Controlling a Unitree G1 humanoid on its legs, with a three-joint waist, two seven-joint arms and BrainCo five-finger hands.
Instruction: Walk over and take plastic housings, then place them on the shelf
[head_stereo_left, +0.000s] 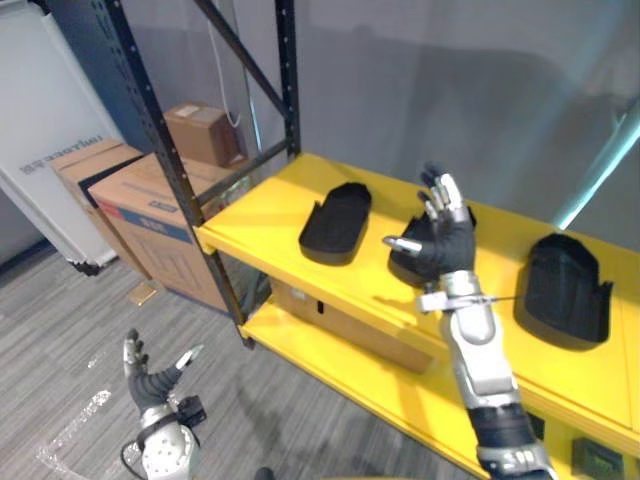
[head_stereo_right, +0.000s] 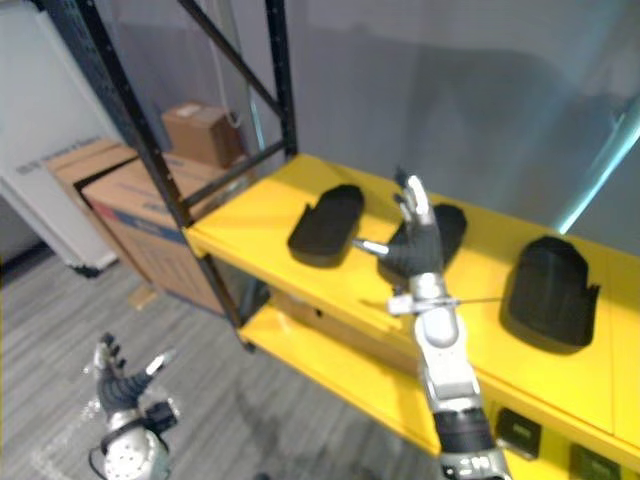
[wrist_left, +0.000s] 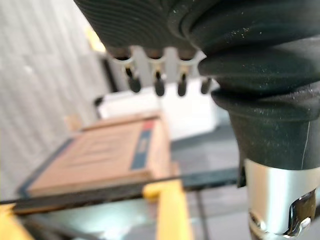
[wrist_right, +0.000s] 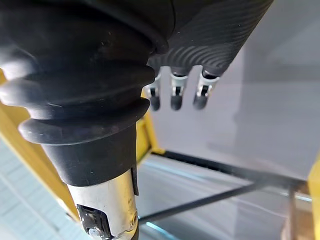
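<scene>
Placing looks done, with three plastic housings (head_stereo_left: 337, 222) lying on the yellow shelf (head_stereo_left: 268, 212), the right hand (head_stereo_left: 445, 240) spread empty above the middle one and the left hand (head_stereo_left: 150, 382) open low, so withdrawing the arm should follow.

The black moulded plastic housings (head_stereo_left: 336, 221) at mid-frame looked matt and smooth. The yellow shelf board (head_stereo_left: 262, 215) under them had a smooth, painted sheen. The black perforated metal upright (head_stereo_left: 150, 120) at upper left was dull. The brown cardboard boxes (head_stereo_left: 150, 210) at left were matt. The right hand (head_stereo_left: 447, 240) showed bright silver metal fingers and a dark, ribbed, matt cover. The grey floor (head_stereo_left: 60, 320) at lower left looked streaked.
</scene>
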